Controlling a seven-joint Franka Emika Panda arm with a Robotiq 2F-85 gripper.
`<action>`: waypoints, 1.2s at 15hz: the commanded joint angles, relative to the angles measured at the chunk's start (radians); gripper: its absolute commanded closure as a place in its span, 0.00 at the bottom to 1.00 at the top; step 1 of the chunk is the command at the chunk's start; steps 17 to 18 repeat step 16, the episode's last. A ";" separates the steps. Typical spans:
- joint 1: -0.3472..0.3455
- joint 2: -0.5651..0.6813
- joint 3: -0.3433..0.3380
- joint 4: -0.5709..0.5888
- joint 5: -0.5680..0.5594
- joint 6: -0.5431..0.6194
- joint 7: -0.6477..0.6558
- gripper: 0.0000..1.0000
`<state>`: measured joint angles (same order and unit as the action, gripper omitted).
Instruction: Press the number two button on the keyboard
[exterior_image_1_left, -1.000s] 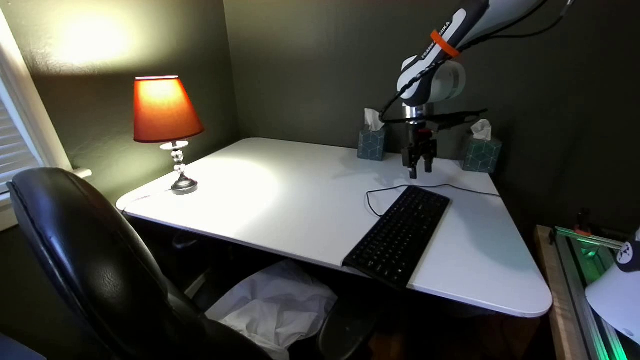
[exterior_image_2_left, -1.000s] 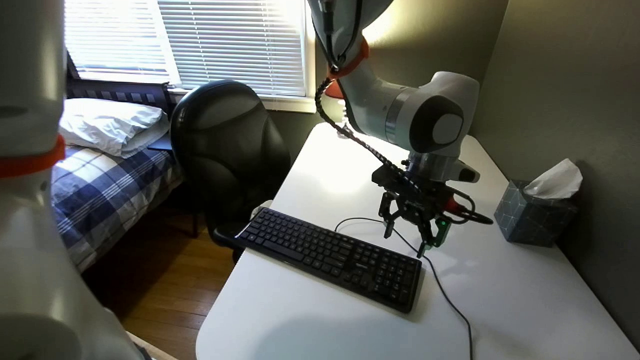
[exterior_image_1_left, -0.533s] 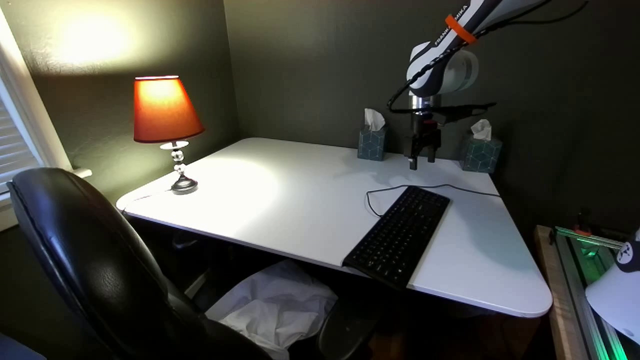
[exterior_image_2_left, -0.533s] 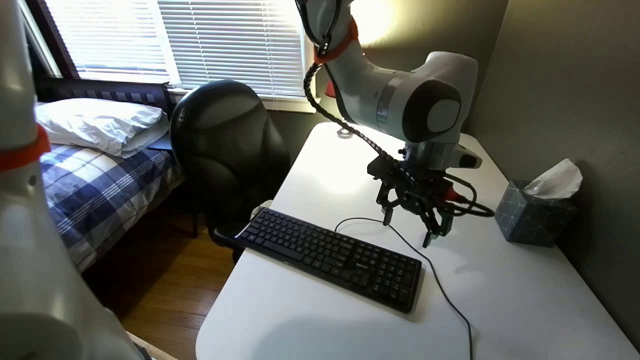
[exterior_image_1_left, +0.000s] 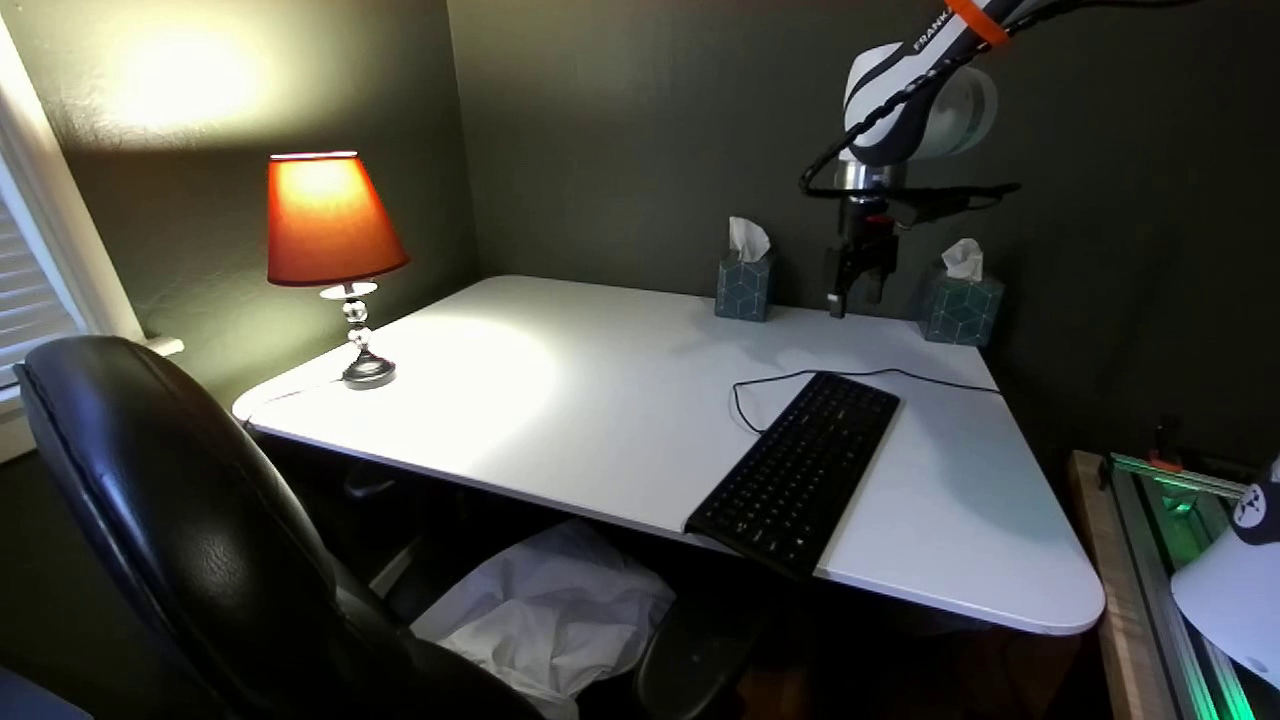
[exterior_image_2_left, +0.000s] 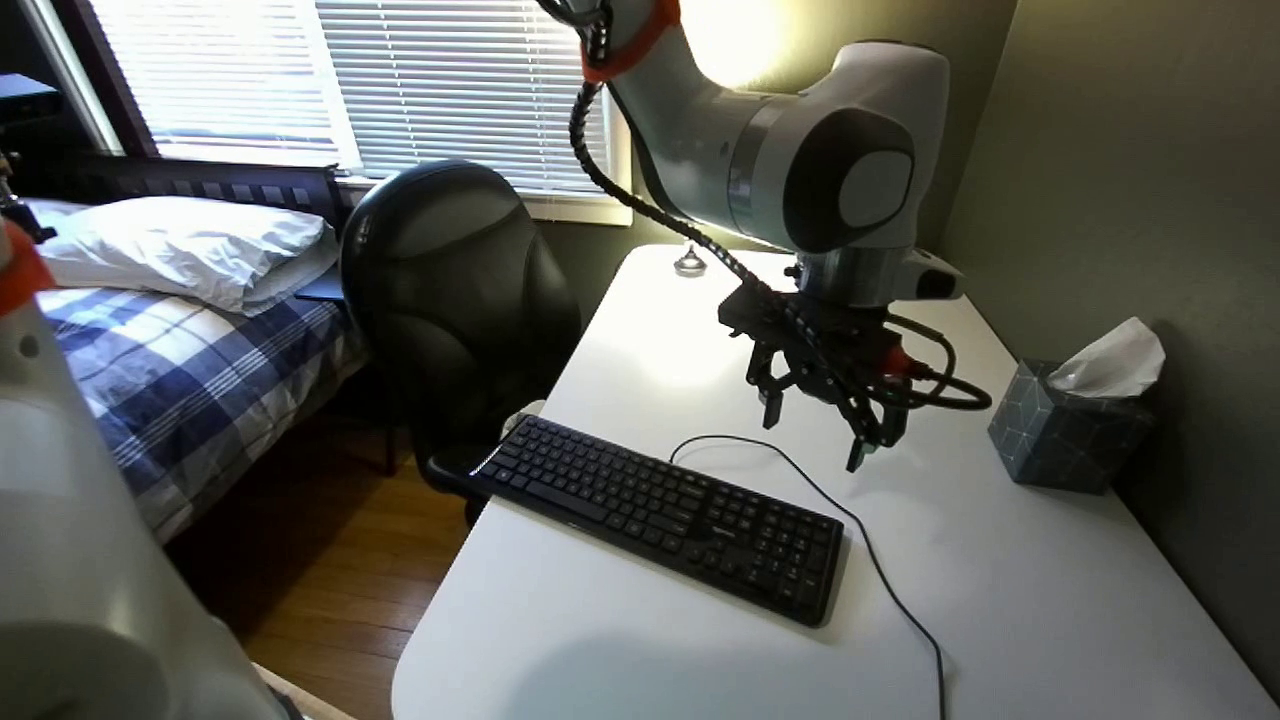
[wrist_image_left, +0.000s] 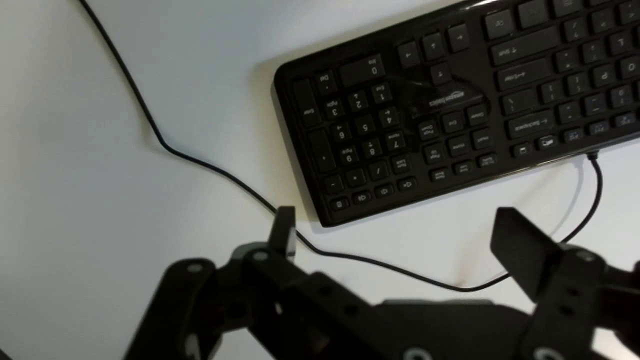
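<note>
A wide white desk (exterior_image_1_left: 620, 400) with rounded corners spreads across the middle of the frame in an exterior view. A white and dark grey jointed robot arm (exterior_image_2_left: 700, 150) with an orange band reaches in from the top in an exterior view, bent down over the desk. A glossy, padded black chair (exterior_image_2_left: 460, 310) stands left of centre there, beside the desk. A long, flat, black, rectangular keyboard (exterior_image_2_left: 655, 515) lies on the desk at the lower centre of that frame, its left end jutting past the desk's edge. A lit, clear-stemmed, orange-red table lamp (exterior_image_1_left: 335, 225) stands on the desk at the left in an exterior view. A black metal gripper (wrist_image_left: 397, 227) hangs above the desk, apart from the keyboard; low in the wrist view, its 2 fingers (wrist_image_left: 520, 250) stand spread wide. A teal patterned tissue box (exterior_image_1_left: 743, 288) and a matching tissue box (exterior_image_1_left: 962, 310) stand on the desk right of centre in an exterior view. A thin black cable (wrist_image_left: 325, 253) curves through the lower part of the wrist view, partly behind the fingers, to the upper left. The small square number 2 key (wrist_image_left: 357, 101) sits above centre in the wrist view, between the 3 key (wrist_image_left: 334, 108) and the 1 key (wrist_image_left: 381, 93), its digit upside down.
</note>
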<state>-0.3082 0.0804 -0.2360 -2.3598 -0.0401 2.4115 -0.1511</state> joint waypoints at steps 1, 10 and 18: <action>0.015 -0.109 -0.016 -0.093 -0.035 0.046 0.046 0.00; 0.012 -0.197 -0.013 -0.114 -0.085 0.046 0.096 0.00; 0.011 -0.222 -0.012 -0.131 -0.090 0.046 0.101 0.00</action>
